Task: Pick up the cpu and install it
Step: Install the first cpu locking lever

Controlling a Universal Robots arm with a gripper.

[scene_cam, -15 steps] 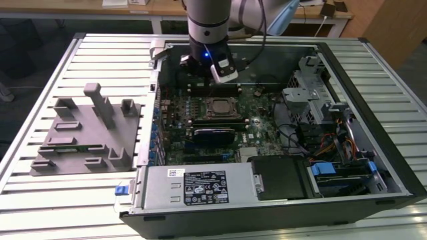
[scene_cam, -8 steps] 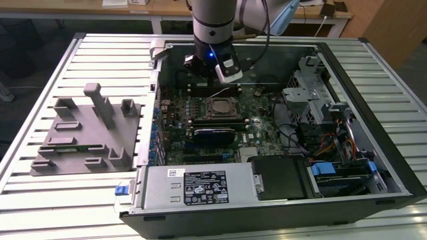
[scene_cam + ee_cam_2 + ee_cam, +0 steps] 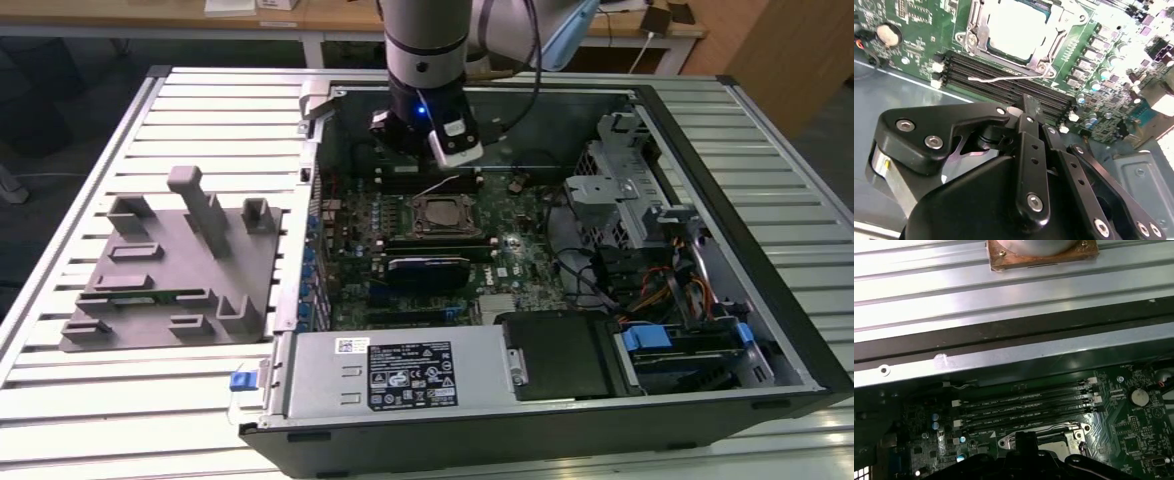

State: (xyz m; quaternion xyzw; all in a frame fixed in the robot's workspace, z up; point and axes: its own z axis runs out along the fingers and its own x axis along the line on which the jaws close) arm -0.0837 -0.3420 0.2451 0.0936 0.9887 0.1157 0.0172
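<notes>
The cpu (image 3: 1015,24) lies flat in the motherboard socket (image 3: 441,214), its silver-white top glaring in the second wrist view. The socket's metal frame (image 3: 1043,64) surrounds it and a thin wire lever (image 3: 999,78) sticks out over the memory slots (image 3: 1004,85). My gripper (image 3: 424,160) hangs inside the open computer case, above the memory slots just behind the socket. Its black fingers (image 3: 1027,107) are shut together with nothing between them. In the first wrist view the fingertips (image 3: 1026,439) stand just in front of the socket frame (image 3: 1076,432).
A grey holder (image 3: 174,260) with upright posts stands on the slatted table (image 3: 107,400) at the exterior view's left. Inside the case are a power supply (image 3: 400,375), drive cage (image 3: 621,195), cables (image 3: 641,290) and the case wall (image 3: 1004,357) close behind the gripper.
</notes>
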